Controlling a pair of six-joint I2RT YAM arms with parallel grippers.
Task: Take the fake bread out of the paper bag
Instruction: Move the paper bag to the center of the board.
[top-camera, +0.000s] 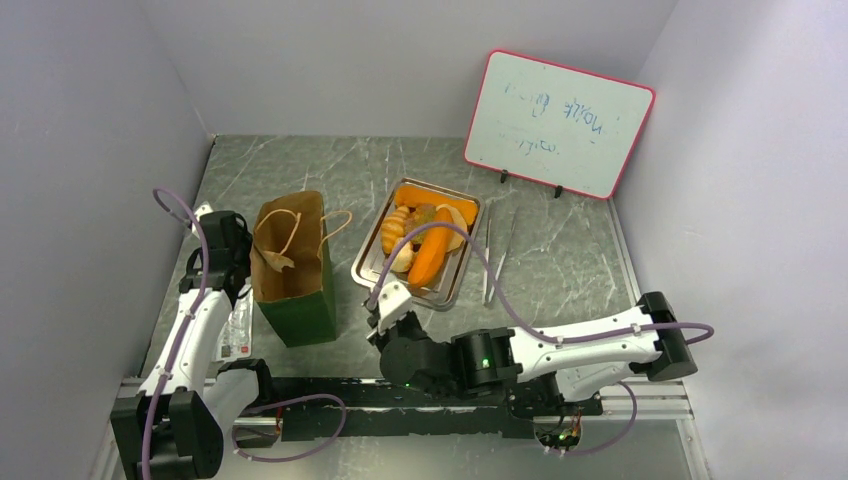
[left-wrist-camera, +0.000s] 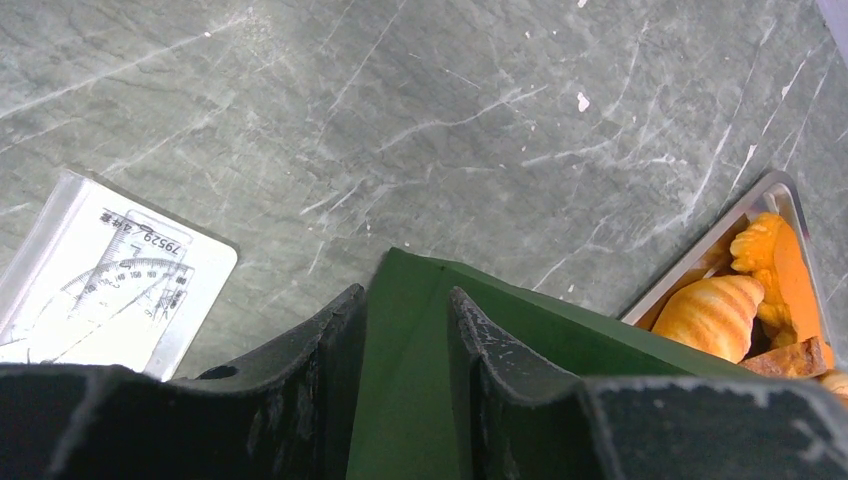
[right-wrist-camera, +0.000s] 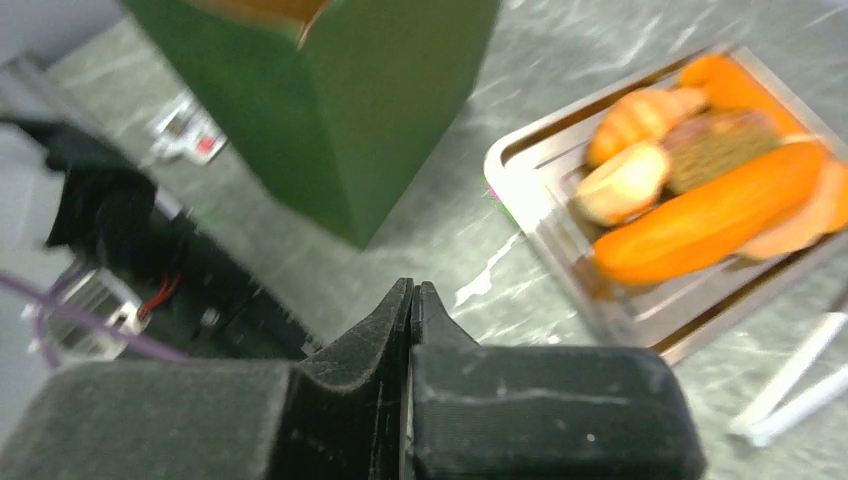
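Observation:
The paper bag (top-camera: 300, 300) stands upright left of centre, dark green outside, brown inside, its handles lying loose at the rim. My left gripper (top-camera: 245, 262) is at its left side; in the left wrist view the jaws (left-wrist-camera: 405, 292) are part open at a green corner fold of the bag (left-wrist-camera: 560, 340). Fake bread lies in a metal tray (top-camera: 466, 250) to the bag's right: a long orange loaf (top-camera: 432, 255), a croissant (left-wrist-camera: 712, 312) and other pieces. My right gripper (top-camera: 383, 308) (right-wrist-camera: 413, 285) hangs shut and empty at the tray's near-left corner. Nothing but brown paper shows inside the bag.
A flat clear pack with a protractor (top-camera: 238, 330) lies near the bag's left. Metal tongs (top-camera: 497, 255) rest right of the tray. A pink-framed whiteboard (top-camera: 558, 122) stands at the back right. Grey walls close in both sides.

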